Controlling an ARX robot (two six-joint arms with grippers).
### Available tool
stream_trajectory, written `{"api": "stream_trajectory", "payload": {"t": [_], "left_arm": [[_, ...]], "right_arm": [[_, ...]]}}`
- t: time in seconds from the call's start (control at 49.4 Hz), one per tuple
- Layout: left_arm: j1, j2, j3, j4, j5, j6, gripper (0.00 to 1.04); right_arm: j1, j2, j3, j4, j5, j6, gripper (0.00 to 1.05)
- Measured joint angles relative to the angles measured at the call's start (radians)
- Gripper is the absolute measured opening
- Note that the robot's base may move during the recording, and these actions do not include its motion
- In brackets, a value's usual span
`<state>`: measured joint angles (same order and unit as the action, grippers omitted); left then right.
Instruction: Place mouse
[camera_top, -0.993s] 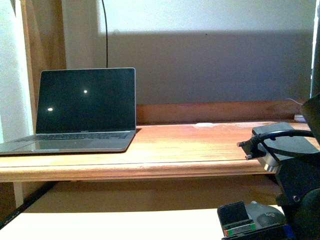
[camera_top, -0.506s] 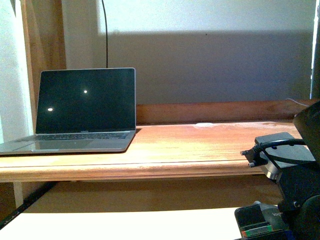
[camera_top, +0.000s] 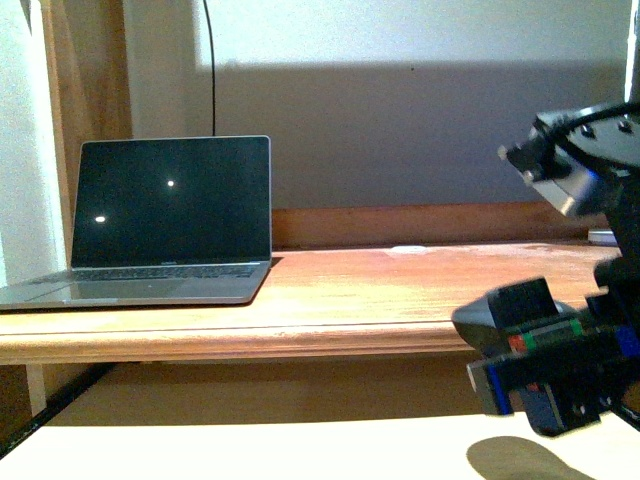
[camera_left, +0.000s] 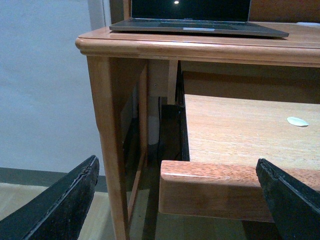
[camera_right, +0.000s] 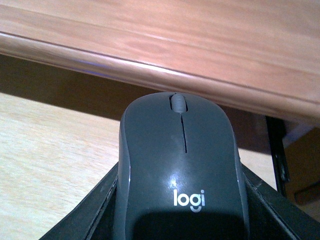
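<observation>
Right now we hold the mouse (camera_right: 182, 160) in the right gripper (camera_top: 500, 345). Its fingers (camera_right: 90, 215) are closed against the mouse's two flanks, and the scroll wheel points toward the desk. The mouse hangs in the air at the right of the scene, over the pale lower shelf (camera_top: 250, 450) and just on the near side of the rounded front lip of the desk top (camera_top: 400, 290). The left gripper (camera_left: 175, 200) is spread wide with nothing in it, low down by the desk's left leg (camera_left: 112, 150).

We judge the step in hand to be the carry onto the desk top. To do it well, we should bring the mouse clearly above the lip before pushing it farther, since from the wrist that edge runs right across the path. We should also keep the mouse level, rest its belly flat on the wood, and only then part the fingers.

Room is generous. Bare wood runs from the laptop (camera_top: 170, 215) at the left all the way to the right. The back rail (camera_top: 420, 225) closes off the far side, and a small white object (camera_top: 408, 249) lies just before it, so we should land nearer than that.
</observation>
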<state>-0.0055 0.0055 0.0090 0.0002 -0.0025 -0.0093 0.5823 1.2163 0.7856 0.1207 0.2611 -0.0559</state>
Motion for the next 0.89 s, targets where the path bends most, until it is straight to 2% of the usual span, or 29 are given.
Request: {"api": "stream_trajectory", "payload": {"t": [0.203, 0.324, 0.446, 0.608, 0.891], "left_arm": [[0.000, 0.000, 0.000, 0.000, 0.000, 0.000, 0.97], [0.000, 0.000, 0.000, 0.000, 0.000, 0.000, 0.97], [0.000, 0.000, 0.000, 0.000, 0.000, 0.000, 0.97], [0.000, 0.000, 0.000, 0.000, 0.000, 0.000, 0.97], [0.000, 0.000, 0.000, 0.000, 0.000, 0.000, 0.97]], "right_arm": [[-0.001, 0.095, 0.215, -0.057, -0.003, -0.025, 0.55], [0.003, 0.244, 0.404, -0.096, 0.070, -0.024, 0.55], [0.019, 0.432, 0.606, -0.136, 0.197, -0.024, 0.55], [0.035, 0.586, 0.746, -0.169, 0.295, -0.019, 0.55], [0.053, 0.748, 0.878, -0.209, 0.394, 0.041, 0.55]]}}
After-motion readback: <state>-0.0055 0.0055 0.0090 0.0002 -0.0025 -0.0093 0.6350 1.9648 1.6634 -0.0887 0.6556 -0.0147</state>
